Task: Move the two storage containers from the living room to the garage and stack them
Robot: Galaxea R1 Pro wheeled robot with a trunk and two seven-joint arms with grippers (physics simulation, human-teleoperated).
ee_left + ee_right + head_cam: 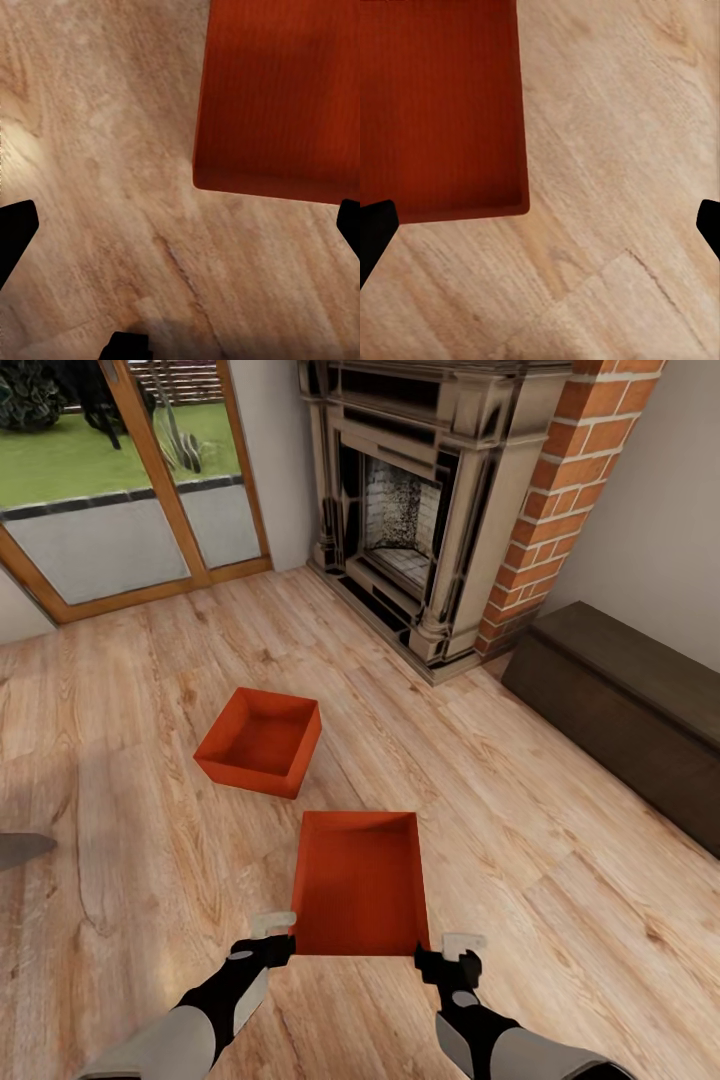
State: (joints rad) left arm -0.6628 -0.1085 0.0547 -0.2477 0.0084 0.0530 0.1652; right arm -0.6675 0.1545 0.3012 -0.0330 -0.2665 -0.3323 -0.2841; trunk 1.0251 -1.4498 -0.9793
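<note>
The two storage containers sit in the living room on the light wood-plank floor (560, 880): the nearer container (360, 885) rests directly ahead of the robot between its two arms, its open top facing up, and the farther container (260, 740) rests on the planks beyond it and a little to the left, turned at an angle, well apart from the first. The left gripper (272, 938) sits at the nearer container's near left corner and the right gripper (448, 952) at its near right corner, each just beside or touching the wall; whether they press it cannot be told. In the left wrist view the left gripper (180, 221) has its dark fingertips (15, 232) spread wide at the picture's edges, with a corner of the nearer container (277, 97) above bare planks between them, so it is released. The right wrist view shows the same for the right gripper (540, 229): fingertips (375, 236) far apart, one lying against the red-orange corner (439, 105), nothing clenched. Beyond stand the ornate dark fireplace (410, 510) under the red-brick chimney (560, 500), the wood-framed glass doors (120, 480) at the left, and the dark brown low bench (630, 705) along the right wall.
</note>
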